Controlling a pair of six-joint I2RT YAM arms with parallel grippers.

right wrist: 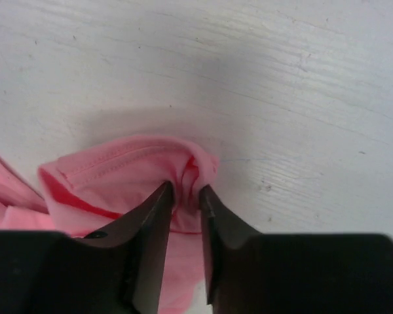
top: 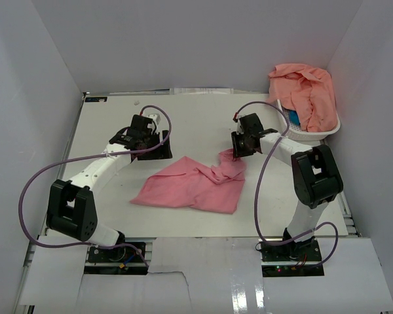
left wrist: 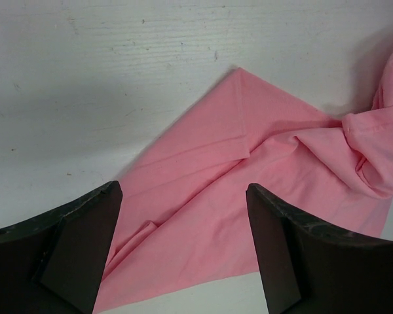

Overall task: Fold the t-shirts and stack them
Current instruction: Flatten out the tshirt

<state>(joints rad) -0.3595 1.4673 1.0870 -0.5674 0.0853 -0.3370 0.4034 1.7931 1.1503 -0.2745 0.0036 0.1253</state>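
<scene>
**Item 1. Pink t-shirt** (top: 195,186) (left wrist: 249,196) (right wrist: 118,173). Rose-pink, plain. It lay crumpled and partly spread on the white surface (top: 105,131), between the two arms and near the middle. The left portion lay fairly flat, and one corner pointed toward the far edge. The right portion was bunched into folds, and its far right corner was gathered into a small peak.

**Item 2. Peach t-shirts** (top: 306,91). Salmon-peach, heaped in a white basket (top: 318,135) at the far right corner of the surface. The cloth rose above the rim and draped over it. The number of garments in the heap could not be told.

**Item 3. Left gripper** (top: 147,140) (left wrist: 182,190). Jaws were released and spread wide, holding nothing. It was positioned over the far left edge of the pink t-shirt. In the wrist view, the flat corner and a stitched hem line showed between the two dark fingers (left wrist: 85,229). The gripper was not touching the cloth.

**Item 4. Right gripper** (top: 239,152) (right wrist: 187,190). Jaws were clenched on the gathered far right corner of the pink t-shirt. A narrow fold of cloth was pinched between the fingertips, with a seamed edge curling just to the left of them.
</scene>
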